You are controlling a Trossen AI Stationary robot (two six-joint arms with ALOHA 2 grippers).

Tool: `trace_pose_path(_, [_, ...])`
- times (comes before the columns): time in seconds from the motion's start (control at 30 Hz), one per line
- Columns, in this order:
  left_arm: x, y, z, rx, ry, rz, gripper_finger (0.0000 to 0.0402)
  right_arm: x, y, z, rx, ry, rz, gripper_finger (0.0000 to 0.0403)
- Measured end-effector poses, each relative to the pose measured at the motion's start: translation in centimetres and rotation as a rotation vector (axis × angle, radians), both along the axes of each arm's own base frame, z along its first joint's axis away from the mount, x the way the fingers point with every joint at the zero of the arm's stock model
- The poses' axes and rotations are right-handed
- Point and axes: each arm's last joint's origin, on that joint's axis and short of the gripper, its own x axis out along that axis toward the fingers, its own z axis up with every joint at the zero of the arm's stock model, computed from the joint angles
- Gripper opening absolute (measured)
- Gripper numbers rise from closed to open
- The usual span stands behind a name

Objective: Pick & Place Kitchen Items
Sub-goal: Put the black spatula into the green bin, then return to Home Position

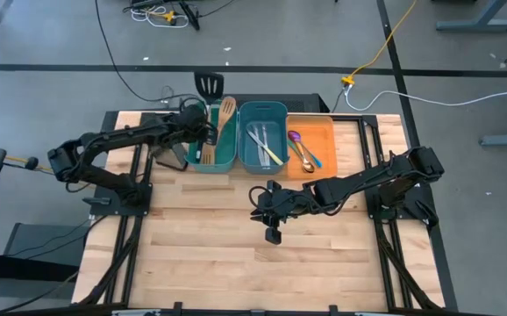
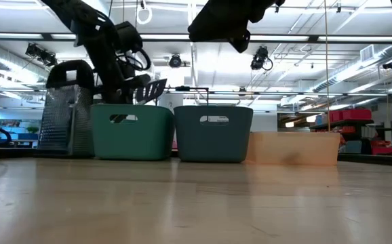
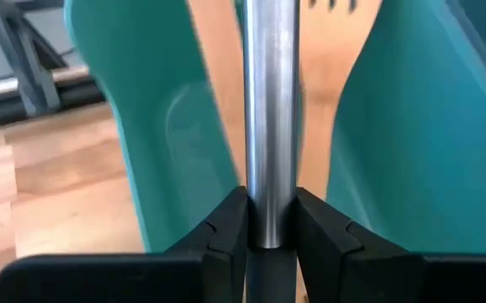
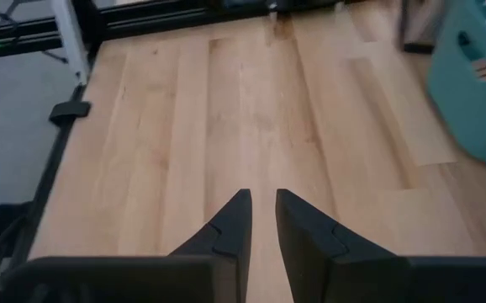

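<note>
- The left pincer [image 3: 270, 223] pinches the silver shaft of a black turner [image 1: 207, 85] over the teal bin [image 1: 210, 133] near the tabletop's [image 1: 210, 254] far edge.
- A wooden spatula [image 1: 225, 116] leans in that bin.
- The right pincer [image 4: 260, 223], fingers slightly spread and holding nothing, hangs over the tabletop's middle.
</note>
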Motion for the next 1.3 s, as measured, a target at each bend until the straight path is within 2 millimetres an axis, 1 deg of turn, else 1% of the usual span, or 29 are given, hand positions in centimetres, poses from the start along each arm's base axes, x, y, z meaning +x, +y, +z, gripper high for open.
trace_pose_path(0.1, [-0.2, 0.1, -0.4, -0.004, 0.002, 0.003, 0.008, 0.0, -0.1, 0.0, -0.026, -0.009, -0.035, 0.0068])
trace_pose_path(0.4, [0.2, 0.5, 0.1, 0.024, -0.064, -0.008, 0.008, 0.1, -0.2, 0.1, -0.041, -0.017, -0.054, 0.0068])
trace_pose_path(0.47, [0.2, 0.5, 0.1, 0.026, -0.066, -0.008, 0.01, 0.1, -0.2, 0.1, -0.041, -0.017, -0.054, 0.0068])
trace_pose_path(0.57, [0.2, 0.5, 0.1, 0.026, -0.066, -0.008, 0.0154, 0.1, -0.2, 0.1, -0.041, -0.016, -0.055, 0.0068])
trace_pose_path(0.63, [0.2, 0.5, 0.1, 0.027, -0.066, -0.009, 0.0183, 0.1, -0.2, 0.1, -0.041, -0.016, -0.055, 0.0068])
trace_pose_path(0.7, [0.2, 0.5, 0.1, 0.027, -0.066, -0.009, 0.0203, 0.1, -0.2, 0.1, -0.041, -0.016, -0.054, 0.0068])
trace_pose_path(0.8, [0.2, 0.5, 0.1, 0.032, -0.066, -0.008, 0.0221, 0.1, -0.2, 0.1, -0.041, -0.016, -0.054, 0.0068])
trace_pose_path(0.87, [0.3, 0.6, 0.2, 0.04, -0.073, -0.006, 0.0226, 0.1, -0.2, 0.1, -0.041, -0.016, -0.055, 0.0068])
trace_pose_path(1.0, [0.7, 0.7, 0.6, 0.066, -0.122, -0.019, 0.0223, 0.1, -0.2, 0.1, -0.044, -0.017, -0.052, 0.0068])
trace_pose_path(1.3, [2.9, 0.1, 2.6, 0.212, -0.292, -0.315, 0.0211, 0.1, -0.4, 0.1, -0.093, -0.028, -0.112, 0.0068])
